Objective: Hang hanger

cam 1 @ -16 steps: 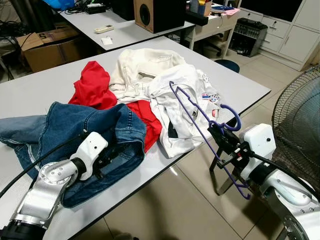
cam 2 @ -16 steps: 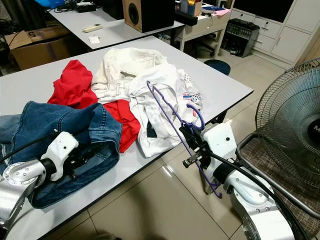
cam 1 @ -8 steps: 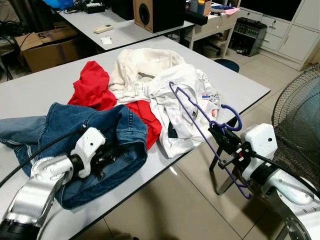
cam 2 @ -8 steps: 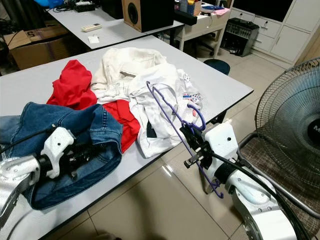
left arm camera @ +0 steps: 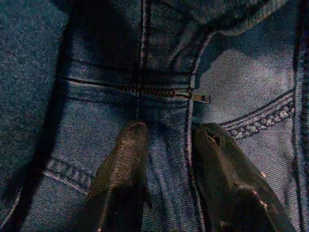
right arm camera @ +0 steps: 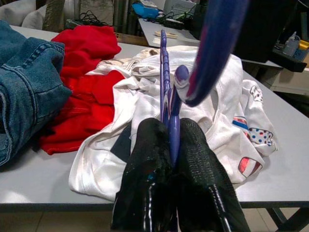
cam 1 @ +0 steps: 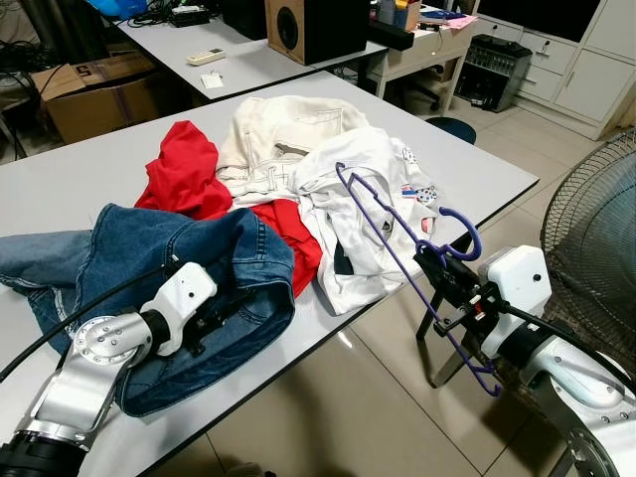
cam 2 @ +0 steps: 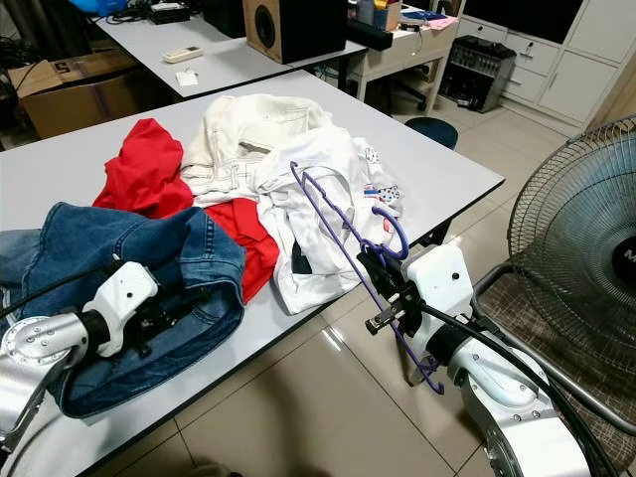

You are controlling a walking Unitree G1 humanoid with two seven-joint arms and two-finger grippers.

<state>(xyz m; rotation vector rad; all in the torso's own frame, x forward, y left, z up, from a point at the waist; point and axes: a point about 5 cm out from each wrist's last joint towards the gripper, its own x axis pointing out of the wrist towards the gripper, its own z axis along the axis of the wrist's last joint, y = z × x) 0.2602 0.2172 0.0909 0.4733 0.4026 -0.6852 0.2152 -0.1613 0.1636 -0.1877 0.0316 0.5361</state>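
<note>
Across the grey tabletop (cam 1: 89,174) lies a heap of clothes, told here from the head views: blue jeans (cam 1: 149,253) at about 8 o'clock, a red garment (cam 1: 184,169) nearer the middle, a cream jacket (cam 1: 273,134) at 12 o'clock and a white printed shirt (cam 1: 363,199) draped toward the 3 o'clock edge. A wire fan guard (cam 1: 596,248) stands on the tiled floor off to the right.

Over the floor past that 3 o'clock edge, the purple hanger (cam 1: 397,248) slants up, its hook curling just above the right end effector (cam 1: 437,273), which is clenched on it. The right wrist view (right arm camera: 169,145) shows what the head views cannot: both black fingers pressed tight against the hanger's stem, with the shirt and red garment beyond.

The left end effector (cam 1: 224,313) rests on the jeans at 7 o'clock. Its wrist view (left arm camera: 164,159) alone shows the fingers (left arm camera: 123,159) parted (a strip of denim lies between them), just short of a brass zipper (left arm camera: 164,92).
</note>
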